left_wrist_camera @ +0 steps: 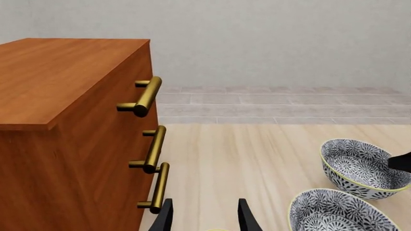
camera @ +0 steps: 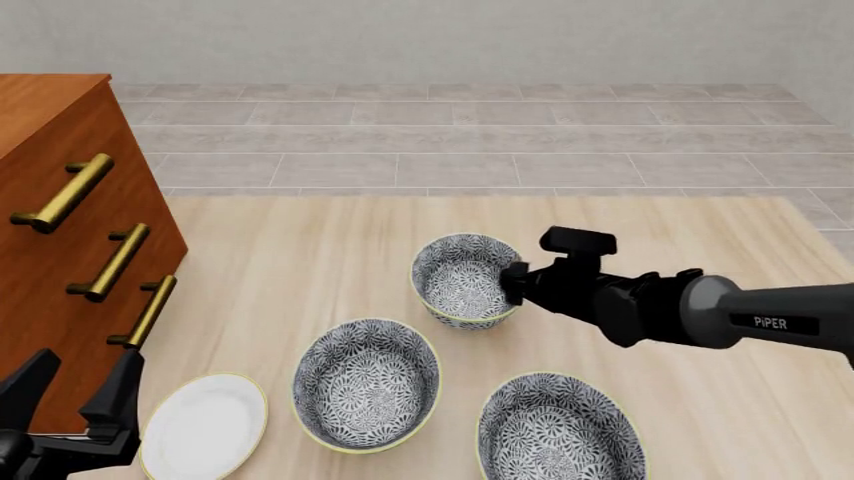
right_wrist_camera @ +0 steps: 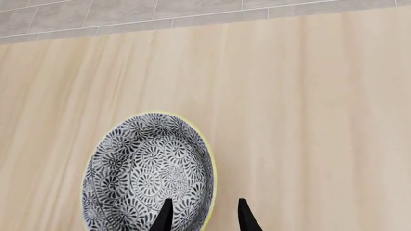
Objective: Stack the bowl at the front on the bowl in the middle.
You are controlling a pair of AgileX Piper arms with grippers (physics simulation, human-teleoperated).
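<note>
Grey-and-white, hard-looking and likely slippery, the bowl farthest back might chip, so my wide-open right pincer (right_wrist_camera: 204, 202) straddles its rim at 3 o'clock.

Three floral bowls stood on the surface (camera: 307, 250): one farthest back (camera: 463, 280), one in the middle (camera: 366, 384) and one at the front (camera: 561, 430). There was one white plate (camera: 204, 425). One wooden cabinet (camera: 54, 200) carried three brass handles (camera: 110, 262).
</note>
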